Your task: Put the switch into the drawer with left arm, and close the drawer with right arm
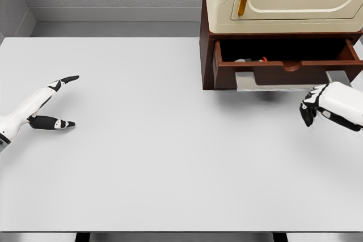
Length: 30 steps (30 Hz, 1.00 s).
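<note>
While the drawer [286, 60] stands pulled out at the desk's [170, 157] far right corner, the switch [252, 59] lies inside it, only partly visible. Near the left edge the left hand [48, 106] holds nothing, fingers spread. Below the drawer front, the right hand [317, 105] is curled, empty.

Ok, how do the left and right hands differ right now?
The left hand lies far left, well away from the drawer, while the right hand sits just in front of it. The left hand's fingers are spread open; the right hand's are curled. Neither holds anything, and both are white with black fingers.
</note>
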Tool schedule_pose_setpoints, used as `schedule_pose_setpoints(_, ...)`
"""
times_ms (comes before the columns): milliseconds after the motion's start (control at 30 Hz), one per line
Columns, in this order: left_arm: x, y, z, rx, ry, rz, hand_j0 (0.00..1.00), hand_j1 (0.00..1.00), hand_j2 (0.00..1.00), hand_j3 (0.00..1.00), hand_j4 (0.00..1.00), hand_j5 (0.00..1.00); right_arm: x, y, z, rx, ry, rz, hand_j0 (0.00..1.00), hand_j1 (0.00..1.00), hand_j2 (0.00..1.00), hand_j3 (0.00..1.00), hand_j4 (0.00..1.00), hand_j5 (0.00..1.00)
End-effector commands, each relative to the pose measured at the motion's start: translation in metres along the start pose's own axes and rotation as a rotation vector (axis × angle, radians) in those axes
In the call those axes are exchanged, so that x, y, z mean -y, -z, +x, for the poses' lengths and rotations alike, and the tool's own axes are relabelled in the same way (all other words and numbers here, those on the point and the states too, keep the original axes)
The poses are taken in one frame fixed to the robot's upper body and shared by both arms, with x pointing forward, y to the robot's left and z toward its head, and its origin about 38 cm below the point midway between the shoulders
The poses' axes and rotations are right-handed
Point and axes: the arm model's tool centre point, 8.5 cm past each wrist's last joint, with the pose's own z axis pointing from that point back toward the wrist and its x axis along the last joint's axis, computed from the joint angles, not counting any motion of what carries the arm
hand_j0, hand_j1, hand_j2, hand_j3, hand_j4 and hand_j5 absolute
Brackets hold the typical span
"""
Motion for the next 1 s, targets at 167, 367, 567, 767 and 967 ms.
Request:
schedule_pose_setpoints(167, 0.0, -0.002, 0.0, -0.001, -0.007, 0.004, 1.0, 1.0, 1.0, 1.0, 1.0, 1.0, -0.013, 0.007, -0.009, -0.012, 0.052, -0.011, 0.13, 0.13, 0.13, 0.13, 0.13, 0.13)
schedule_pose_setpoints(367, -0.002, -0.004, -0.002, -0.006, -0.007, 0.014, 1.0, 1.0, 1.0, 1.0, 1.0, 1.0, -0.009, 0.017, -0.013, -0.002, 0.049, -0.031, 0.12, 0.12, 0.12, 0.12, 0.12, 0.12)
schedule_pose_setpoints(567, -0.002, -0.004, -0.001, -0.006, -0.007, 0.013, 1.0, 1.0, 1.0, 1.0, 1.0, 1.0, -0.013, 0.021, -0.028, -0.035, 0.052, -0.032, 0.13, 0.13, 0.13, 0.13, 0.13, 0.13)
schedule_pose_setpoints(767, -0.002, -0.004, -0.002, -0.008, -0.007, 0.014, 1.0, 1.0, 1.0, 1.0, 1.0, 1.0, -0.013, 0.027, -0.042, -0.059, 0.048, -0.024, 0.13, 0.13, 0.13, 0.13, 0.13, 0.13)
schedule_pose_setpoints(967, -0.002, -0.004, -0.002, -0.008, -0.007, 0.014, 1.0, 1.0, 1.0, 1.0, 1.0, 1.0, -0.008, 0.036, -0.047, -0.059, 0.041, -0.035, 0.13, 0.13, 0.13, 0.13, 0.13, 0.13)
